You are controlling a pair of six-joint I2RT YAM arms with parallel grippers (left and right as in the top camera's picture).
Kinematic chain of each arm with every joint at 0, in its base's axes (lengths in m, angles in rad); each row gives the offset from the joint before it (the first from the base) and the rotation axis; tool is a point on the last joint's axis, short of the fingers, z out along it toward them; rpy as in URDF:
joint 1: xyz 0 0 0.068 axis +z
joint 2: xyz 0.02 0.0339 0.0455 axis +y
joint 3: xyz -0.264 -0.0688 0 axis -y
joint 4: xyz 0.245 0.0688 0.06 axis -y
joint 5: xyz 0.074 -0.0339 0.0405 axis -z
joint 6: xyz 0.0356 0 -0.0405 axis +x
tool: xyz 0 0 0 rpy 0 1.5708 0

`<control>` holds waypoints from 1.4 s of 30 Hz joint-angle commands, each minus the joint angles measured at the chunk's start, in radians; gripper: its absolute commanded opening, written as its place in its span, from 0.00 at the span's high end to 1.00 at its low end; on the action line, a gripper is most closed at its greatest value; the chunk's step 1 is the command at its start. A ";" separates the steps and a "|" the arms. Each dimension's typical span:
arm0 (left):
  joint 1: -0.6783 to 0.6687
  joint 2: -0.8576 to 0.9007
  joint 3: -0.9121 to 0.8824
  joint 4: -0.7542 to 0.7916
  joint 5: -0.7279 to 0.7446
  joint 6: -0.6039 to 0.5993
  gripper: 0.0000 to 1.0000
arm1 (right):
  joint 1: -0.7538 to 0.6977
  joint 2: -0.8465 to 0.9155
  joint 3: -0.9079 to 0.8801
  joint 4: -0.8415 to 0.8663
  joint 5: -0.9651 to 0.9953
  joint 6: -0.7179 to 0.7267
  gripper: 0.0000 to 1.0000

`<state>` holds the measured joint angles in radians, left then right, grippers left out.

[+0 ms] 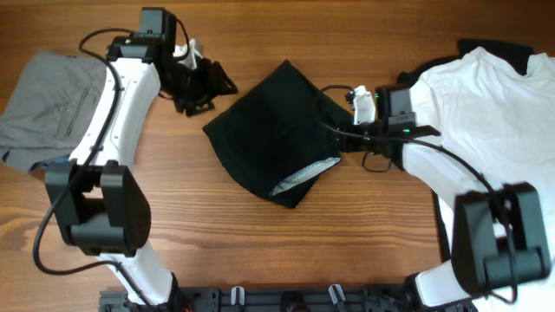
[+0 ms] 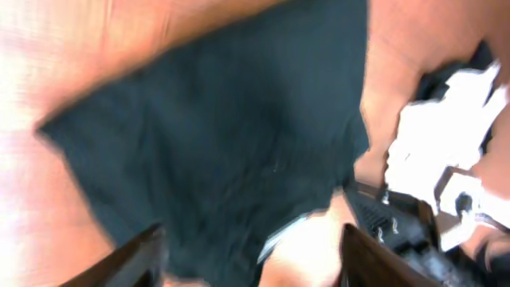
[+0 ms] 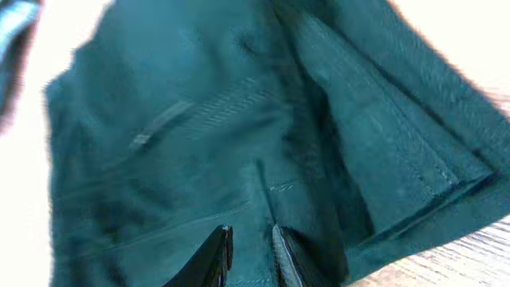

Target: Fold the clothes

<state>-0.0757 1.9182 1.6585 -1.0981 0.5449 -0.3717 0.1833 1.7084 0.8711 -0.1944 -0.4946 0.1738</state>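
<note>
Black T-shirt [image 1: 276, 134] sits folded in a rough diamond at the centre of the frame on the wooden table [image 1: 260, 238], a pale inner edge peeking out at its lower right. Right tool [image 3: 249, 257] is on its right edge, fingers drawn close over the dark cloth; whether it's pinching, I can't tell. Left tool [image 2: 251, 257] hangs just off the upper-left corner, jaws spread wide. Grey trousers [image 1: 43, 108] upper left, white T-shirt [image 1: 494, 95] far right.
</note>
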 commanded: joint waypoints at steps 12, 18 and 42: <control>-0.014 -0.018 -0.237 -0.066 -0.086 -0.060 0.02 | 0.001 0.143 0.002 -0.008 0.114 0.043 0.78; -0.021 -0.018 -0.527 0.216 0.085 -0.199 0.13 | 0.001 0.143 0.002 -0.008 0.114 0.043 0.78; -0.214 -0.018 -0.822 0.856 -0.147 -0.579 0.85 | 0.001 0.143 0.002 -0.021 0.114 0.046 0.78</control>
<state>-0.2836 1.8366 0.8738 -0.2379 0.6029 -0.9913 0.1825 1.8065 0.8799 -0.1932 -0.4583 0.2115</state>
